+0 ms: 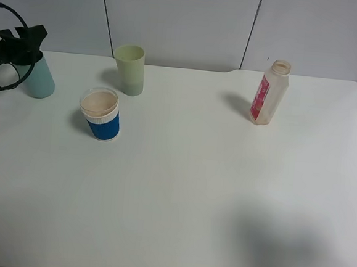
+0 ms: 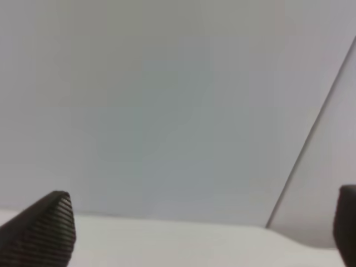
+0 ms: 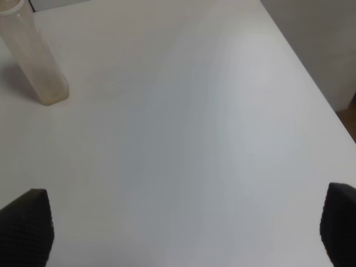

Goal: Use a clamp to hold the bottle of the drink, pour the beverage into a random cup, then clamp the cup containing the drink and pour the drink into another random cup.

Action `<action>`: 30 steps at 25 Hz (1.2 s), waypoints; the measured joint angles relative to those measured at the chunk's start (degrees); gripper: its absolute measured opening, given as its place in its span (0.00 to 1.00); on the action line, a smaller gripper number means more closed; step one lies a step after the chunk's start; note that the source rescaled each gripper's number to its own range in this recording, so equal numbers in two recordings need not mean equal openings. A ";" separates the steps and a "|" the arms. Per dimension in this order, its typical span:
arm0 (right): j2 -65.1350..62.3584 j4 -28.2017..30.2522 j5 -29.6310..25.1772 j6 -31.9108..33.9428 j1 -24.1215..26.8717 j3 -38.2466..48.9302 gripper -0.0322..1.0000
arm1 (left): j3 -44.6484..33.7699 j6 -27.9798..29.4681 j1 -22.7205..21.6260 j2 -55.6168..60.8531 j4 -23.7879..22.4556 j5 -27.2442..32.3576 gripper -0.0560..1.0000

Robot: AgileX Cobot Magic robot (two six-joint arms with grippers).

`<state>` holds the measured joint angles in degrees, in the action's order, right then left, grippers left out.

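The teal cup point(image 1: 40, 80) stands at the far left of the table point(image 1: 180, 189), its rim hidden behind my left gripper point(image 1: 26, 40), which hangs just over it. In the left wrist view the left gripper point(image 2: 194, 228) is open, with only wall and the table's back edge between its ribbed fingertips point(image 2: 47, 225). The bottle point(image 1: 269, 92) with a pink label stands upright and capless at the back right, and looks nearly empty. It also shows as the bottle point(image 3: 34, 58) far ahead of my open right gripper point(image 3: 181, 231). The beverage cannot be made out in the teal cup.
A pale yellow-green cup point(image 1: 129, 69) stands at the back, left of centre. In front of it stands a blue cup point(image 1: 100, 114) with a white rim and a light brown inside. The right arm is outside the high view; its shadow falls at the front right.
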<state>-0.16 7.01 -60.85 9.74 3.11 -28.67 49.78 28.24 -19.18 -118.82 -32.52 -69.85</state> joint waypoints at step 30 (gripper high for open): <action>0.00 0.00 0.00 0.00 0.00 0.00 0.97 | -20.29 1.22 -0.08 38.67 2.70 8.92 0.79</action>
<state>-0.16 7.01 -60.85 9.74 3.11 -28.67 29.49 29.47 -19.25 -80.15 -29.83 -60.93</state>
